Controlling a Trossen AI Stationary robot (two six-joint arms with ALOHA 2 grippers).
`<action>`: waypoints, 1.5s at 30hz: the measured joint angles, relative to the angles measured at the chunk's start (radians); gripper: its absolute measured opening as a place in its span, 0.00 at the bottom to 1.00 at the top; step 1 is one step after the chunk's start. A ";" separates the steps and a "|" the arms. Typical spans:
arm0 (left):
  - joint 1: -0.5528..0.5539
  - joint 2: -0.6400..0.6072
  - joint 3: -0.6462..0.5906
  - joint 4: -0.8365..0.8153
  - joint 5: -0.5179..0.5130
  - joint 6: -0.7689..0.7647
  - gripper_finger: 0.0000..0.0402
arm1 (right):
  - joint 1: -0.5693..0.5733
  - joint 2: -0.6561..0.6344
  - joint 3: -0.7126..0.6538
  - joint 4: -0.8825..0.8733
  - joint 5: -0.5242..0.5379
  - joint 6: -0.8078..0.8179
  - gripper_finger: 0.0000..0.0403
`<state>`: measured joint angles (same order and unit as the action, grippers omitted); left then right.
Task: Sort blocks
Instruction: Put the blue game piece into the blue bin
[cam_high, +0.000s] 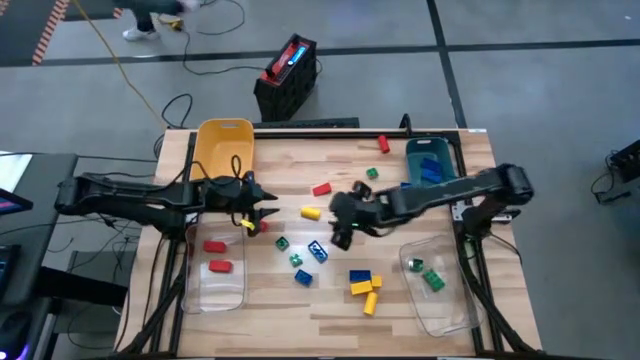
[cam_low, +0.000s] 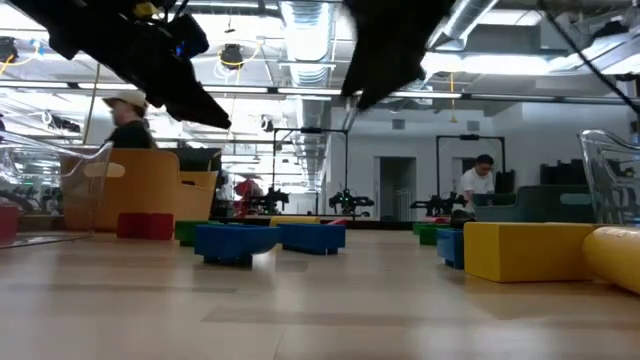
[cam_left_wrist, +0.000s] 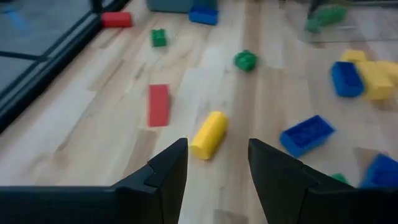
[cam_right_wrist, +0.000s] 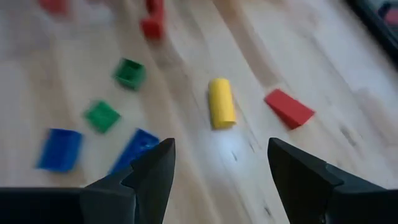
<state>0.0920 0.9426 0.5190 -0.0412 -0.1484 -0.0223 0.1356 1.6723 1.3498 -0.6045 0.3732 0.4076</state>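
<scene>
The right hand (cam_high: 343, 232), empty and wide, could knock the round yellow block (cam_high: 311, 212) at its ten o'clock rolling.

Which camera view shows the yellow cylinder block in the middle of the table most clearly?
The right wrist view: the yellow cylinder block lies whole and unobstructed. The left wrist view shows it too, near the fingers. The high view shows it small. In the low view I cannot pick it out.
</scene>
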 joint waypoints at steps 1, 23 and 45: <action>0.000 -0.002 0.000 -0.012 -0.024 0.002 0.41 | -0.008 0.036 0.009 0.010 -0.018 -0.008 0.67; -0.055 -0.045 0.000 -0.214 -0.051 -0.017 0.41 | 0.055 0.479 0.310 -0.090 -0.129 0.156 0.67; -0.060 -0.165 0.000 -0.263 -0.045 -0.006 0.41 | 0.085 0.556 0.312 -0.109 -0.100 0.220 0.67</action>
<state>0.0322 0.7780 0.5190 -0.3046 -0.1932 -0.0288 0.2204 2.2280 1.6616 -0.7137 0.2733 0.6277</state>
